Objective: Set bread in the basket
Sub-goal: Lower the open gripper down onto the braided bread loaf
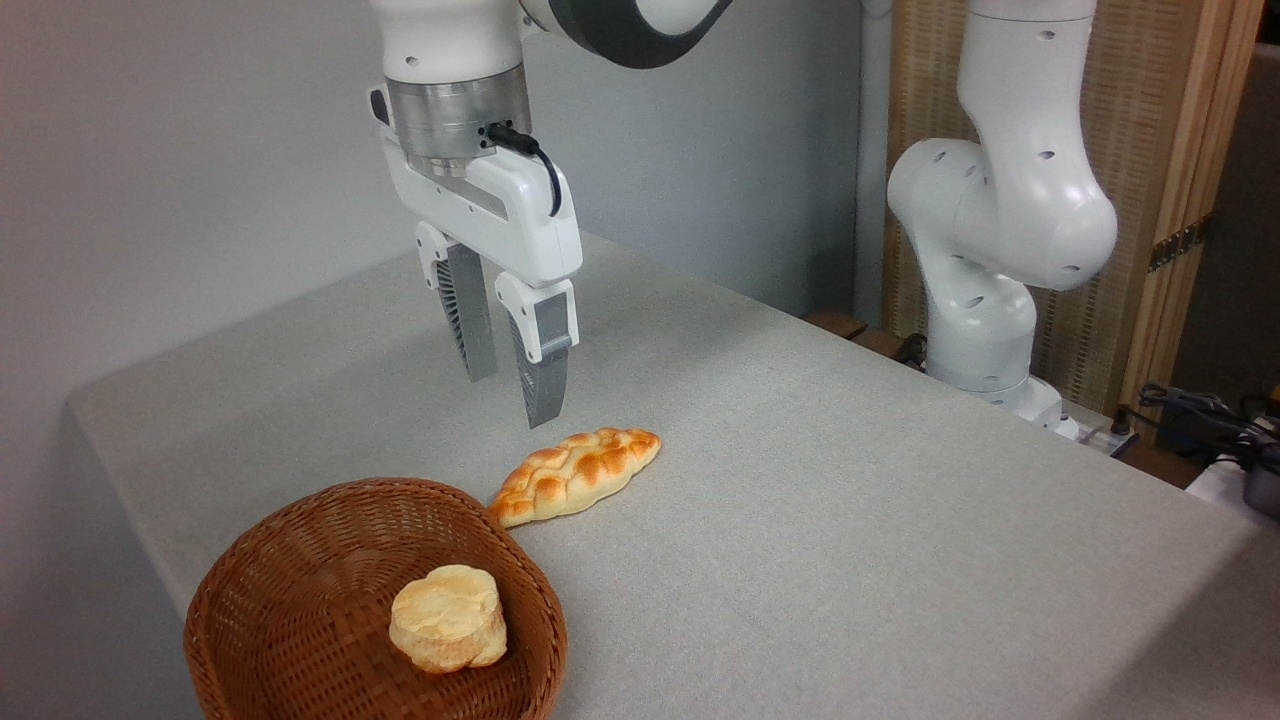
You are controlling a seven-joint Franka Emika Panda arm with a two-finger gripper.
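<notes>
The braided, golden-orange bread [577, 474] lies flat on the grey table, its lower-left tip almost touching the rim of the brown wicker basket [270, 560] at the front left. My gripper [515, 400] hangs open in the air above and slightly behind the loaf, with nothing between its two grey fingers. The fingertips are clearly higher than the bread and do not touch it.
A small round pale-yellow bun [449, 618] sits inside the basket. The arm's white base [990, 250] stands at the back right of the table. Cables [1200, 410] lie beyond the right edge. A grey wall runs behind the table.
</notes>
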